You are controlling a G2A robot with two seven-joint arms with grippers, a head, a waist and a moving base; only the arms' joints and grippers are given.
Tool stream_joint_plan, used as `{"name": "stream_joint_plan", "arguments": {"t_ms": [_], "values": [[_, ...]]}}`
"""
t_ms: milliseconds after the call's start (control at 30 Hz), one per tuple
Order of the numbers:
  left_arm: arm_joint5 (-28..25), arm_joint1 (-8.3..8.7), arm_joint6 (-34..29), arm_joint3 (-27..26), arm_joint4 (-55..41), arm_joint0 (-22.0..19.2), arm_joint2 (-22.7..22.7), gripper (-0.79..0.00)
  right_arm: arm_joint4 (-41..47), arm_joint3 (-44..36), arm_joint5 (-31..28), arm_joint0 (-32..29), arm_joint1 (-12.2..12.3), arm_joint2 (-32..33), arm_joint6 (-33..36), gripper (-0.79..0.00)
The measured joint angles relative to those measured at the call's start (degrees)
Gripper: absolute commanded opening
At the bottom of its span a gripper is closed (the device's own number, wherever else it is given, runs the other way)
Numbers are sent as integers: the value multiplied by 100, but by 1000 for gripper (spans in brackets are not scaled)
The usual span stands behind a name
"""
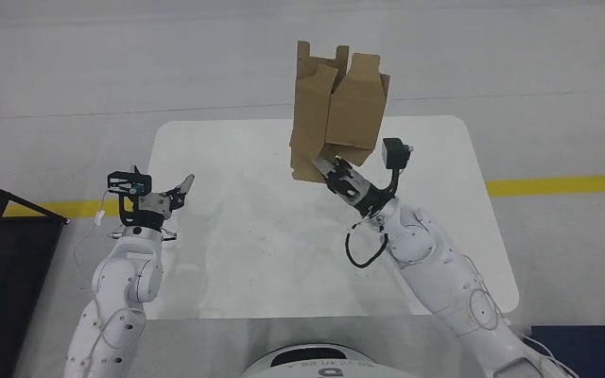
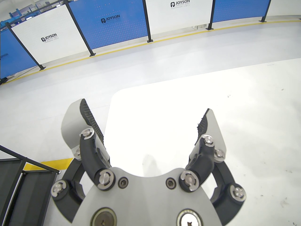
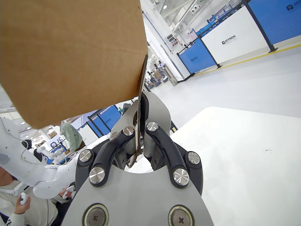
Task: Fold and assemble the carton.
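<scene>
A brown cardboard carton (image 1: 336, 109) hangs in the air over the far middle of the white table (image 1: 246, 255), partly unfolded, with its flaps sticking up. My right gripper (image 1: 333, 170) is shut on the carton's lower flap. In the right wrist view the thin flap edge (image 3: 141, 90) is pinched between the two fingers, and the carton's broad panel (image 3: 70, 41) rises above them. My left gripper (image 1: 180, 189) stands open and holds nothing, above the table's left edge; in the left wrist view its fingers (image 2: 90, 118) are spread wide over the table corner (image 2: 122, 99).
A dark rack (image 1: 19, 246) stands on the floor beside the table's left side. A yellow floor line (image 1: 548, 184) runs behind the table. Blue and white fence panels (image 2: 150, 12) stand far off.
</scene>
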Motion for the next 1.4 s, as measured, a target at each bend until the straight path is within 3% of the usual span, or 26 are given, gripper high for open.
{"name": "stream_joint_plan", "arguments": {"t_ms": [500,600,733,800,1000,1133,1233,1400], "values": [[0,0,0,0,0,0,0,0,-14,-16,27,5,2,7,18,-785],[0,0,0,0,0,0,0,0,-693,-52,659,170,33,33,554,-785],[-81,-7,-39,16,-87,-11,50,0,-2476,-335,1834,165,83,-93,1480,-785],[-393,-21,-206,77,-468,-90,140,0,-2966,-469,2117,34,100,-100,1560,-785],[-2593,45,-1524,594,-2714,-840,27,0,-3514,-1034,2390,-559,188,172,1451,-785],[-3593,81,-2138,987,-3988,-1320,67,0,-3054,-1508,1850,-1008,245,339,1314,-785],[-4001,122,-2586,1140,-4844,-1583,18,0,-3004,-1509,1788,-1016,248,352,1306,-785],[-4203,143,-2879,1178,-5366,-1666,184,0,-3015,-1487,1800,-1010,247,333,1331,-785]]}}
